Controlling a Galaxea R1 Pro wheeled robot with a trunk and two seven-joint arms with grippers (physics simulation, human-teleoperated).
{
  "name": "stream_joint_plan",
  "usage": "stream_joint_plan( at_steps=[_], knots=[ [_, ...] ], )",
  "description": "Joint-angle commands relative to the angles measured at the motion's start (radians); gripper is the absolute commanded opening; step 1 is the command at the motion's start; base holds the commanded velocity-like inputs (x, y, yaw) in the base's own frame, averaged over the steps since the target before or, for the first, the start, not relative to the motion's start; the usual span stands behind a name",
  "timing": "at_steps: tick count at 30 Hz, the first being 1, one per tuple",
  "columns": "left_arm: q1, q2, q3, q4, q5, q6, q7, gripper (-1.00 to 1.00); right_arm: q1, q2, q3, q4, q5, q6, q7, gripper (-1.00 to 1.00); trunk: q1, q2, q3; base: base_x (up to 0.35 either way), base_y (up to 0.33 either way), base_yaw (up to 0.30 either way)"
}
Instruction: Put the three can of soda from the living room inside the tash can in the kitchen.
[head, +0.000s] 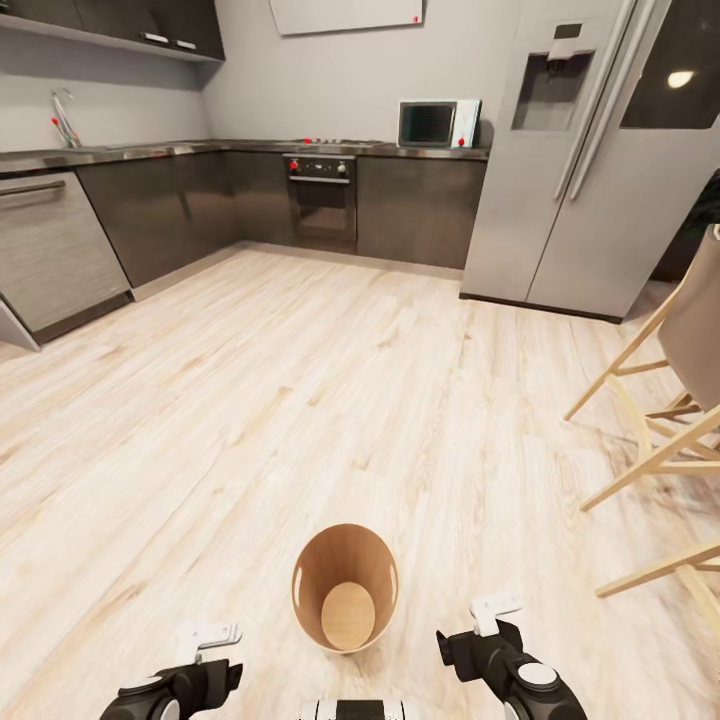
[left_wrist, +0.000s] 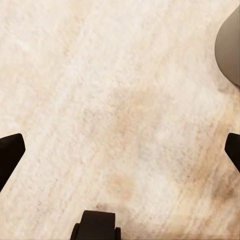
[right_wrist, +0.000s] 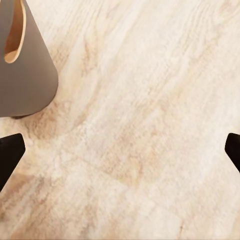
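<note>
Between both empty, spread pincers, the tash can (head: 345, 588), upright on floor.

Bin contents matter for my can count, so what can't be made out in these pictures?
- Bin, head view: the near wall hides part of its inside; the visible floor is bare.
- Bin, right wrist view: cut off by the edge.
- Left gripper and right gripper: fingers cut off by frame edges.
</note>
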Motion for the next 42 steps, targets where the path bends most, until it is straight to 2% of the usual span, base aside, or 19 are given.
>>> stream_joint_plan(
  at_steps=[1,6,27,31,34,42],
  knots=[
    [0.0,0.001,0.0,-0.001,0.0,0.0,0.0,1.0,0.0,0.0,0.0,0.0,0.0,0.0,0.0,1.0,0.004,-0.007,-0.003,0.0,0.0,0.0],
    [0.0,0.002,0.005,-0.008,0.0,0.0,-0.001,1.0,0.0,0.0,0.0,0.0,0.0,0.0,0.0,1.0,0.006,-0.008,-0.023,0.0,0.0,0.0],
    [0.0,0.009,0.006,-0.01,-0.002,-0.016,0.0,1.0,0.0,0.001,0.0,0.0,0.0,0.001,0.0,1.0,0.006,-0.008,-0.023,0.0,0.0,0.0],
    [0.0,-0.014,-0.002,0.012,0.001,0.006,0.013,1.0,0.023,-0.006,0.0,0.023,0.007,0.011,0.005,1.0,0.006,-0.008,-0.023,0.0,0.0,0.0],
    [0.0,-0.011,0.0,0.011,0.001,0.016,0.011,1.0,0.021,-0.007,0.0,0.04,0.008,0.013,0.005,1.0,0.006,-0.008,-0.023,0.0,0.0,0.0],
    [0.0,0.001,0.001,0.011,0.003,-0.011,0.003,1.0,0.019,-0.017,0.003,0.084,0.017,0.03,0.004,1.0,0.006,-0.008,-0.023,0.0,0.0,0.0]
  ],
)
